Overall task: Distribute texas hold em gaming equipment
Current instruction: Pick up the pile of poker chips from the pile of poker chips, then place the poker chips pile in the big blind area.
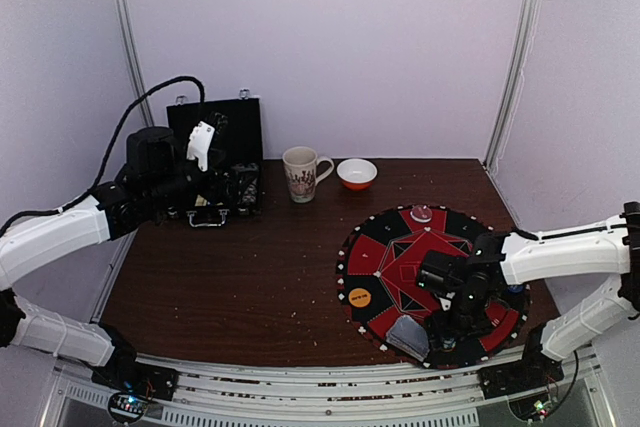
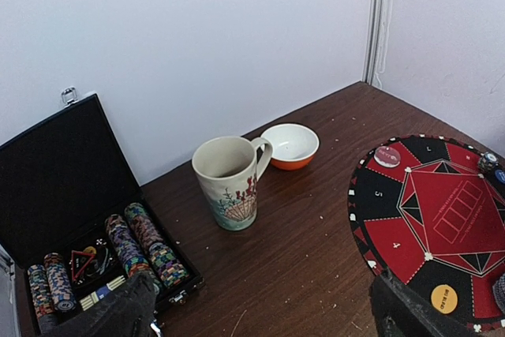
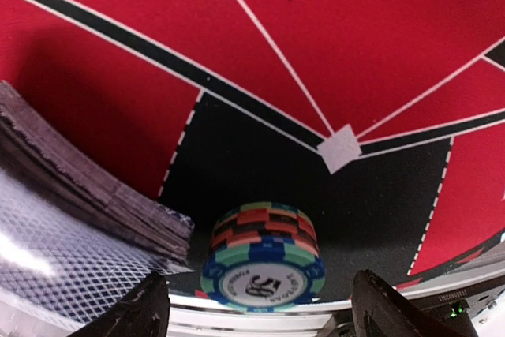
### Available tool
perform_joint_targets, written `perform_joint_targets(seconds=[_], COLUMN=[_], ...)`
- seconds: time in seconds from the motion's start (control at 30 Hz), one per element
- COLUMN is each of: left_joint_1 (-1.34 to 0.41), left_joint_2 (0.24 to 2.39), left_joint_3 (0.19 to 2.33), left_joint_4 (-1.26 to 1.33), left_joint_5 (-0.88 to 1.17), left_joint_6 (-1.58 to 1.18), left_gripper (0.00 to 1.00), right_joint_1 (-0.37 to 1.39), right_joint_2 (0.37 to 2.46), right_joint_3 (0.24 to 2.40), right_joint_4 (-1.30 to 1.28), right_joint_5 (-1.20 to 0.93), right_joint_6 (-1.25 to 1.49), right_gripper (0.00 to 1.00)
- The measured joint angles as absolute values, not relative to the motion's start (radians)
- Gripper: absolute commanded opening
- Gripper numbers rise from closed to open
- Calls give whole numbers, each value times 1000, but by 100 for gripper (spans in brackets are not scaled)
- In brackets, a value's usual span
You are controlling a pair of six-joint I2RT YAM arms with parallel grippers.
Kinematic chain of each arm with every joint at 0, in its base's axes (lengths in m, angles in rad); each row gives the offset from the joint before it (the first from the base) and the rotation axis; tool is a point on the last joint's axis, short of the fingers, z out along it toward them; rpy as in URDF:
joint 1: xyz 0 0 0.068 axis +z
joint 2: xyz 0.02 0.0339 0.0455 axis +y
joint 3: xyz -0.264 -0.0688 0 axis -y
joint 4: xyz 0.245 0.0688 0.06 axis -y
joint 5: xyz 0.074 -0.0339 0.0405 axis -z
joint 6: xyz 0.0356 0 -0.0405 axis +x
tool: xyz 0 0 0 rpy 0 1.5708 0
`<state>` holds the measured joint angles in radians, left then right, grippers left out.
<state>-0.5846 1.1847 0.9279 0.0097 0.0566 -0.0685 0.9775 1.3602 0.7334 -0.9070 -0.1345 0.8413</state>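
Observation:
A short stack of striped poker chips stands on the round red-and-black mat near its front rim. My right gripper is open, one finger on each side of the stack, not touching it. A grey-blue-backed deck of cards lies just left of the stack. In the top view the right gripper hovers over the mat's front edge beside the deck. An orange button disc and a pink chip lie on the mat. My left gripper is open and empty beside the chip rows.
The black hinged case stands open at the back left, with the left gripper above it. A decorated mug and an orange-and-white bowl stand behind the mat. The table's front rail runs close under the mat.

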Motion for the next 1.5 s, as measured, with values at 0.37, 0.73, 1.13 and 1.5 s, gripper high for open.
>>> perform_joint_targets(seconds=[0.37, 0.73, 1.13, 1.5], left_joint_1=[-585, -585, -585, -585], left_joint_2=[1185, 1185, 1185, 1185], left_joint_3=[928, 928, 928, 928], left_joint_4=[-3, -3, -3, -3], left_joint_5=[56, 57, 56, 56], left_joint_6=[-68, -68, -68, -68], left_gripper=[98, 98, 98, 98], right_joint_1=[978, 951, 916, 843], right_joint_2=[1401, 1382, 1358, 1325], right_joint_3=[693, 670, 654, 659], right_joint_4=[-846, -815, -807, -826], right_joint_5=[-128, -144, -148, -33], right_joint_6=[837, 813, 825, 834], right_gripper=[74, 61, 13, 2])
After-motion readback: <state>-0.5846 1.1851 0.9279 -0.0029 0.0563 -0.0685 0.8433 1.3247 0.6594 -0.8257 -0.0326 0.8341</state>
